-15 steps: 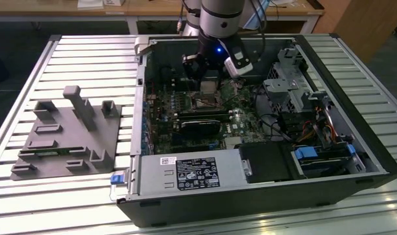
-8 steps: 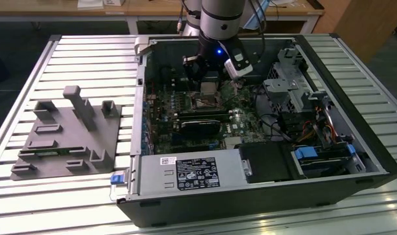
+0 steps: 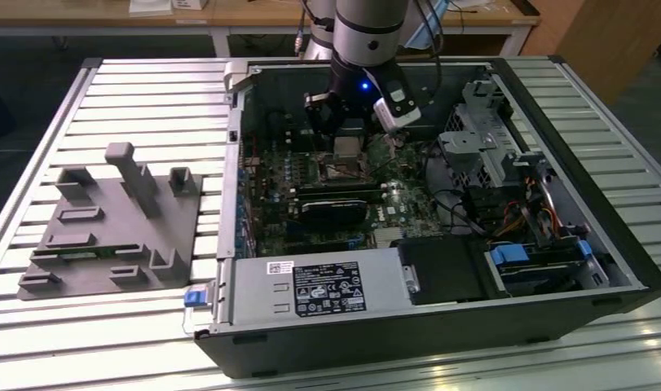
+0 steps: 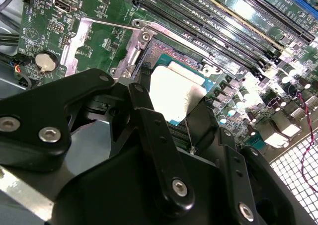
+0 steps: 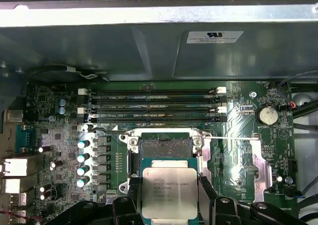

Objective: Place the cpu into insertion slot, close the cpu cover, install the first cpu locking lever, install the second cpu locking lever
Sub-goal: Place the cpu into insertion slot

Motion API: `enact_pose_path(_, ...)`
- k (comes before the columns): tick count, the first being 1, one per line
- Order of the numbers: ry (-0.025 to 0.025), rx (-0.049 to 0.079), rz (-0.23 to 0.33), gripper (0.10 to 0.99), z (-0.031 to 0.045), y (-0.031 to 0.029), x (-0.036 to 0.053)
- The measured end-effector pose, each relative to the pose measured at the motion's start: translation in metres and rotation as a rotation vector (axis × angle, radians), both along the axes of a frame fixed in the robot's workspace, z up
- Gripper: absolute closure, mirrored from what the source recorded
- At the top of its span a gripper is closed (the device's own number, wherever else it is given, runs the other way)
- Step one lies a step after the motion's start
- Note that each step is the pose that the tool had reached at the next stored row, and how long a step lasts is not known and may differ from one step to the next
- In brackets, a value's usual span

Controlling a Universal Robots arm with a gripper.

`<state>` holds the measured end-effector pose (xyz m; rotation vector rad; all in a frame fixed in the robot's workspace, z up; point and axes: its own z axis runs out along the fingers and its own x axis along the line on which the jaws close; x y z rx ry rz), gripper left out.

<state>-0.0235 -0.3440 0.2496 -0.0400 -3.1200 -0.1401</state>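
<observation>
Currently my pincer [image 5: 170,199] is clenched on the cpu [image 5: 169,185], fingers on two opposite edges. It hangs close over the insertion slot [image 5: 165,148] but is not yet seated. The slot's dark centre lies bare on the motherboard [image 5: 64,135]. Placing it well, I judge, means keeping the chip level, squaring its edges with the silvery rim, and never forcing it.

txt: none readable | cpu [image 5: 169,192] top: print illeg. | case sticker [image 5: 214,37]: illeg. | PSU label [image 3: 328,289]: symbols + print, too small
</observation>
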Motion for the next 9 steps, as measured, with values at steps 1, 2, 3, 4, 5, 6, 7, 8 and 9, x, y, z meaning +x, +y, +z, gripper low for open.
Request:
enact_pose_path(1,0.0,0.0,0.0,0.549,0.0,0.0,0.0)
enact_pose_path(2,0.0,0.0,0.0,0.549,0.0,0.0,0.0)
enact_pose_path(3,0.0,0.0,-0.001,0.549,0.0,0.0,0.0)
enact_pose_path(4,-0.0001,0.0,-0.007,0.549,-0.0001,0.0,0.0)
enact_pose_path(5,0.0,0.0,-0.017,0.549,-0.0001,0.0,0.0)
enact_pose_path(6,0.0,0.0,-0.028,0.549,-0.0001,0.0,0.0)
enact_pose_path(7,0.0,0.0,-0.039,0.549,-0.0001,0.0,0.0)
enact_pose_path(8,0.0,0.0,-0.051,0.549,-0.0001,0.0,0.0)
enact_pose_path(9,-0.0001,0.0,-0.063,0.549,-0.0001,0.0,0.0)
